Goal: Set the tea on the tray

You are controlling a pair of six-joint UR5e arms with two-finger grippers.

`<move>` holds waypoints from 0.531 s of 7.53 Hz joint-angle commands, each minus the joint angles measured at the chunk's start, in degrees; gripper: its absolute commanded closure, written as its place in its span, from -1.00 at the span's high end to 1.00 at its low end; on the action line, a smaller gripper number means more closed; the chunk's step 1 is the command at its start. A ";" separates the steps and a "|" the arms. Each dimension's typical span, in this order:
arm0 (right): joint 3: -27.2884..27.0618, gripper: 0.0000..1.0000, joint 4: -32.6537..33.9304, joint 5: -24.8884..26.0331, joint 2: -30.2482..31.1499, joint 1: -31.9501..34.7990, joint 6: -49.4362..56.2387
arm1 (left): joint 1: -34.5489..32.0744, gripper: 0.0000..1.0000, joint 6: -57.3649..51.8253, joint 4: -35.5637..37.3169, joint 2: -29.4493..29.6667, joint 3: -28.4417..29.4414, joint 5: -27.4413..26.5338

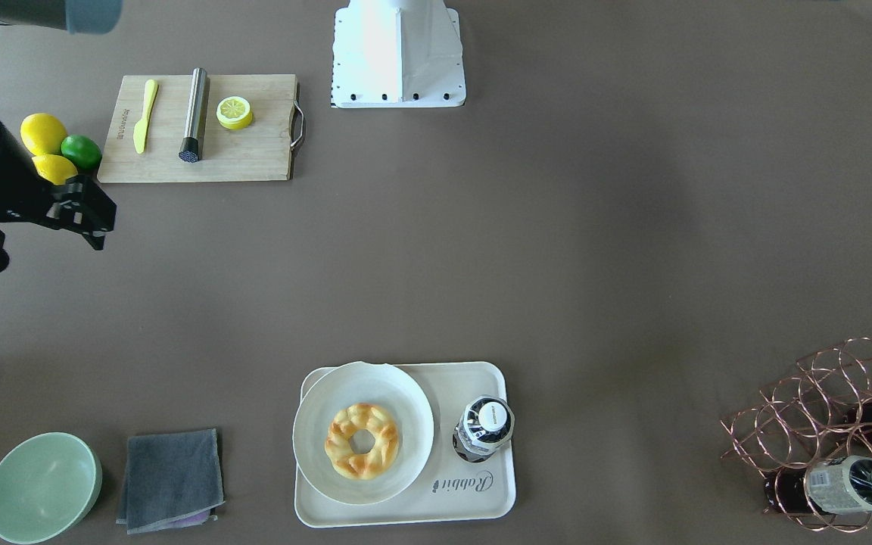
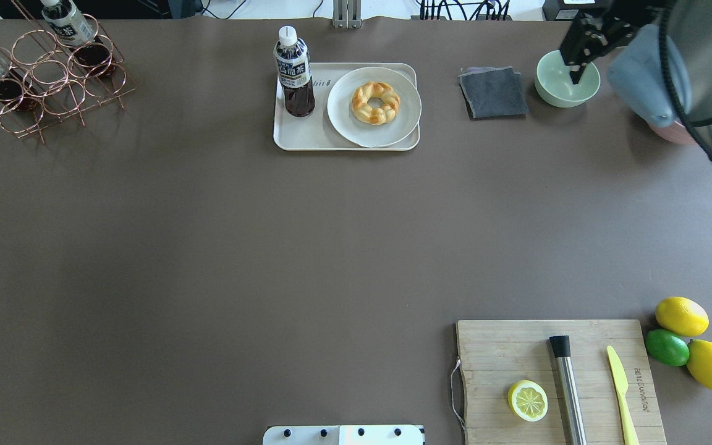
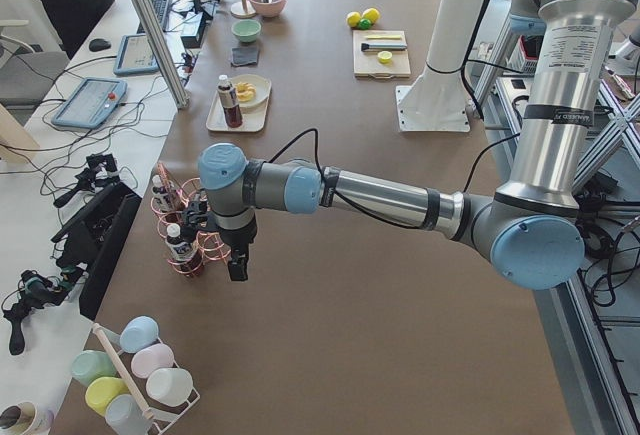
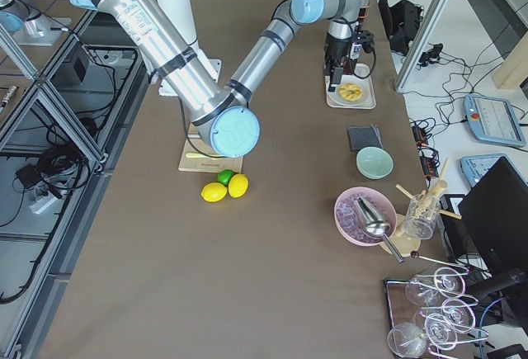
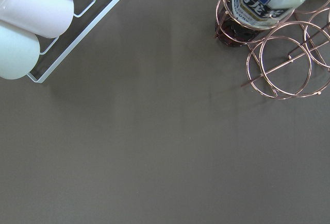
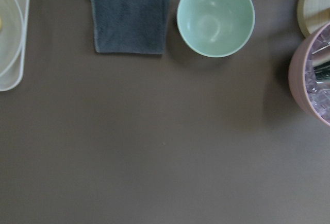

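Right gripper (image 2: 578, 65) hangs high over the table, green bowl (image 2: 566, 83) and grey cloth (image 2: 493, 93) spread beneath it. Its fingers are dark against the bowl, and I can't tell whether they're apart or together. Off to its side, past the cloth, stands the tea (image 2: 294, 74), upright on the tray (image 2: 300, 133), just beside the white plate (image 2: 347, 123) with the braided bread ring (image 2: 376, 102). Left gripper (image 3: 238, 267) is well away from the tea, right beside the copper wire rack (image 3: 190, 245) with its bottles (image 2: 68, 25). Apart or together, no telling there either.
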State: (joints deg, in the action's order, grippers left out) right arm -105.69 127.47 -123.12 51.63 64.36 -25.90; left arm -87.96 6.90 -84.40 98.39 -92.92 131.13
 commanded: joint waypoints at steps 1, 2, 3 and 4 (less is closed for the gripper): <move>-4.18 1.00 0.06 -0.28 16.96 10.66 21.25 | -0.46 0.96 -0.31 0.11 -1.18 0.20 0.09; -2.26 1.00 -0.02 -0.19 20.66 15.31 29.95 | -0.37 0.96 -0.40 0.02 -1.53 0.37 0.09; 0.28 1.00 -1.59 -0.98 23.75 18.93 35.69 | -0.37 0.96 -0.40 0.02 -1.54 0.37 0.09; 2.83 1.00 -7.18 -4.12 27.87 21.66 36.79 | -0.29 0.96 -0.49 0.02 -1.54 0.37 0.09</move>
State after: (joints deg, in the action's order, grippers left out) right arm -106.93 126.44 -123.86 72.63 80.17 4.25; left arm -88.33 6.52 -84.36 96.97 -92.60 131.22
